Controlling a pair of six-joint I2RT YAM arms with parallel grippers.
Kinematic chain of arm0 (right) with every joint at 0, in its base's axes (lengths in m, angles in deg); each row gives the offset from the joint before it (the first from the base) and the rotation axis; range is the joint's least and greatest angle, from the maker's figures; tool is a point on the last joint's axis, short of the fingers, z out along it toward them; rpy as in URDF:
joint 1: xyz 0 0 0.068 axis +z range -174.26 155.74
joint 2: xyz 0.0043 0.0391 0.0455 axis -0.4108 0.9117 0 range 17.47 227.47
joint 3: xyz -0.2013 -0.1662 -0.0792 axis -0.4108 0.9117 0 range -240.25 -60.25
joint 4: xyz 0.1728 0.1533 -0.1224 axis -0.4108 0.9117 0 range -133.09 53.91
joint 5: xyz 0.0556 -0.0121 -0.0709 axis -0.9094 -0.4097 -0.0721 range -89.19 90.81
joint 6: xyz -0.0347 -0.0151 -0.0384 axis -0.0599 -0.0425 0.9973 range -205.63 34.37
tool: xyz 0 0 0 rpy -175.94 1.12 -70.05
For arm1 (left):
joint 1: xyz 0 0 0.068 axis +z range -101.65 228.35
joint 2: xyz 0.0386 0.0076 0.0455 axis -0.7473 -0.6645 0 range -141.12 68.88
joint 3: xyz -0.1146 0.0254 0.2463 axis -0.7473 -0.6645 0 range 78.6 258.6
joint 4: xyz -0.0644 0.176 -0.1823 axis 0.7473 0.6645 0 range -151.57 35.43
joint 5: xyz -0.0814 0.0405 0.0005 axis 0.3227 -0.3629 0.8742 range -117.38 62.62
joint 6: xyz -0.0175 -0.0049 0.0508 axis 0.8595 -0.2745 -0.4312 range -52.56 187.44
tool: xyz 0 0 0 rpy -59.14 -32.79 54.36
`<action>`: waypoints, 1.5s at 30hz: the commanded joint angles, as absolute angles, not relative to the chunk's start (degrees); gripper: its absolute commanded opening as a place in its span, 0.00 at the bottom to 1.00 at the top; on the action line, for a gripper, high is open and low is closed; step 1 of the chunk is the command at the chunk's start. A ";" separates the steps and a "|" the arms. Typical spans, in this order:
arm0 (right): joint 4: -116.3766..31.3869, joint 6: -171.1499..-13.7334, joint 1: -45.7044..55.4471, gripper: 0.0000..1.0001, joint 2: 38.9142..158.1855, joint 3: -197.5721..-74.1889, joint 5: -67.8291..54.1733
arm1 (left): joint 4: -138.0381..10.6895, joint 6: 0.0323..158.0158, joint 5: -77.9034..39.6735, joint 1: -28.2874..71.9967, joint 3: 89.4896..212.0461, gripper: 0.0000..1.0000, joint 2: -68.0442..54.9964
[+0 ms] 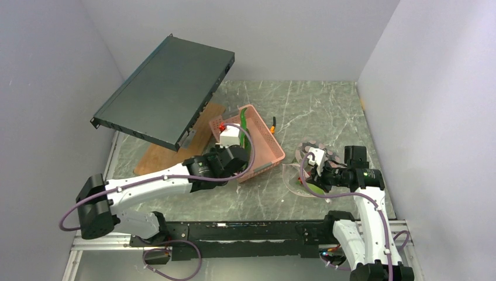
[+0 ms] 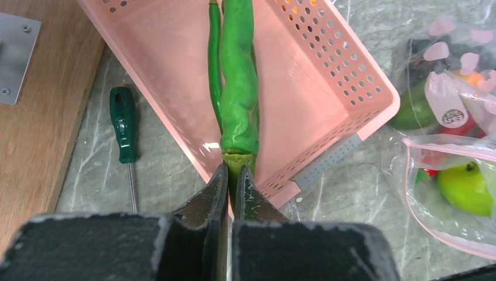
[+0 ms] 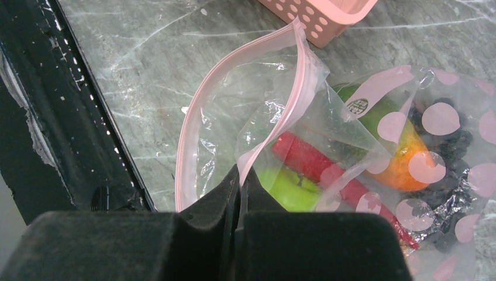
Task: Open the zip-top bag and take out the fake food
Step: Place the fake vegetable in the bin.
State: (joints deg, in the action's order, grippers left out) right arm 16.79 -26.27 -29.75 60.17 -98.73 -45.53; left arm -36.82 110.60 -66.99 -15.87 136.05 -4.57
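The clear zip-top bag lies on the marble table by the right arm, its pink zip strip parted into an open loop. My right gripper is shut on the raised side of that strip. Fake food shows through the plastic: a lime-green apple, a red piece, an orange piece and dark grapes. My left gripper is shut on the end of a long green pod, which hangs into the pink basket. A second, thinner pod lies beside it.
A green-handled screwdriver lies left of the basket, next to a wooden board. A flat dark metal case leans over the back left of the table. The basket stands between the two arms, close to the bag.
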 commanded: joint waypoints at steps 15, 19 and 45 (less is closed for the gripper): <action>15.22 -26.06 -29.64 0.00 59.70 -99.36 -45.77 | -42.47 109.03 -67.86 -14.99 139.11 0.00 -14.17; 15.32 -25.98 -29.66 0.00 59.66 -99.42 -45.77 | -44.26 109.11 -67.16 -14.09 137.97 0.00 -15.28; 15.46 -25.86 -29.75 0.00 59.66 -99.38 -45.86 | -48.29 102.68 -43.05 -12.99 135.11 0.71 -9.55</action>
State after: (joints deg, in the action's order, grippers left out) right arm 16.79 -26.25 -29.77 60.10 -98.73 -45.53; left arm -43.88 107.21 -54.80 -13.05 136.92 -13.77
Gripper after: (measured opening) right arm 0.007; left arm 0.705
